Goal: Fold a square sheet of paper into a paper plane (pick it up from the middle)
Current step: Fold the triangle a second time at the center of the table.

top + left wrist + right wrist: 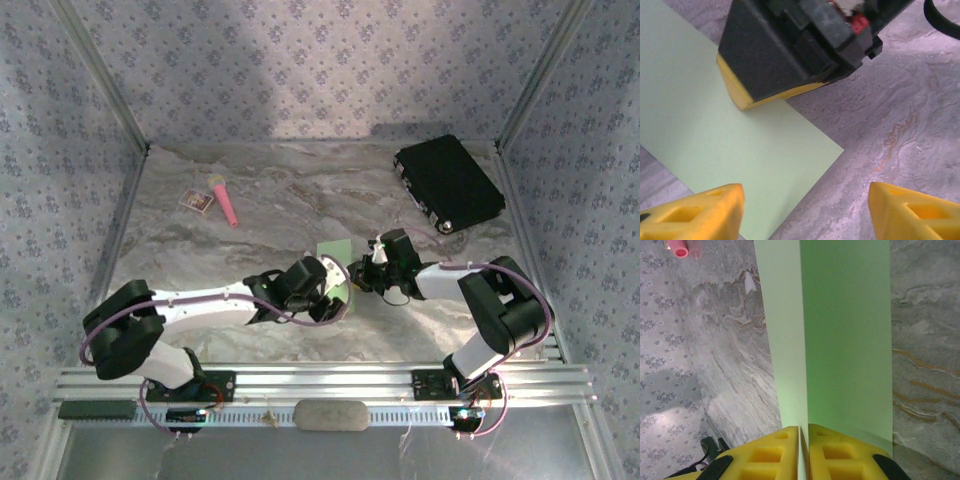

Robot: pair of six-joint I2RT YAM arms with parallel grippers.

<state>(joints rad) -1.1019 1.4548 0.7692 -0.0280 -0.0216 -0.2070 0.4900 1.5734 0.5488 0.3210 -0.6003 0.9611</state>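
A table is seen, with a black box at the far right. The paper is partly upright in the middle. It is touched by the right gripper, squeezed tight. The left gripper is held over its edge, fingers spread apart.

The square sheet of paper is thin, plain lime-green, with one straight crease. It is on the marble tabletop near centre, one end pinched in the right gripper.
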